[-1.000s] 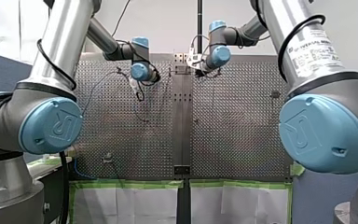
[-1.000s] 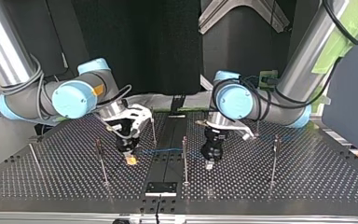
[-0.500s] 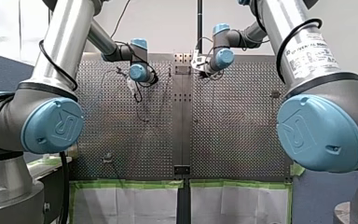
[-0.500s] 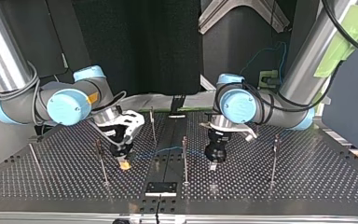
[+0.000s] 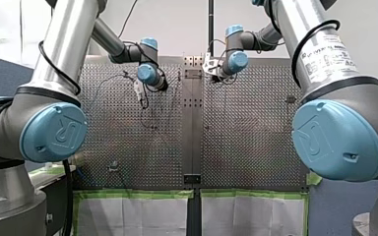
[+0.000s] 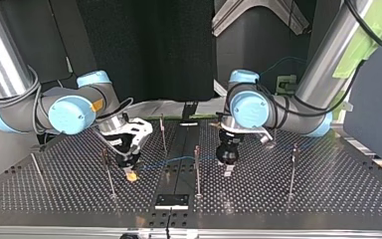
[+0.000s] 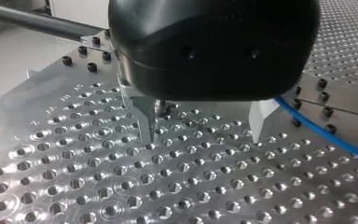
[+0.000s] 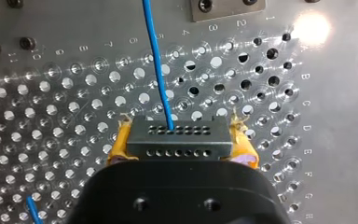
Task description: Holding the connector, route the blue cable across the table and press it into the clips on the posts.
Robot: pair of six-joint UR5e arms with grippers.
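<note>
My right gripper (image 8: pixel 179 156) has its yellow pads shut on a grey connector (image 8: pixel 176 139). The blue cable (image 8: pixel 157 65) runs from the connector's face out ahead of the gripper. In the top view this gripper (image 6: pixel 131 175) hangs low over the plate at the left of centre. The blue cable (image 6: pixel 179 160) stretches from it past the middle post (image 6: pixel 197 169) toward my left gripper (image 6: pixel 227 169). In the left wrist view my left gripper (image 7: pixel 205 126) stands open just above the plate. Nothing lies between its metal fingers (image 7: pixel 147 121), and the cable (image 7: pixel 326 133) passes beside it.
Thin upright posts stand on the perforated table (image 6: pixel 328 194): one beside my right gripper (image 6: pixel 107 172), one further back (image 6: pixel 163 132), one at the top view's right (image 6: pixel 292 169) and one at its far left (image 6: pixel 35 164). A black plate (image 6: pixel 171 200) sits at the near edge.
My left gripper has opened and let go of the blue cable. My right gripper has carried the connector a little toward the top view's left, drawing the cable along.
</note>
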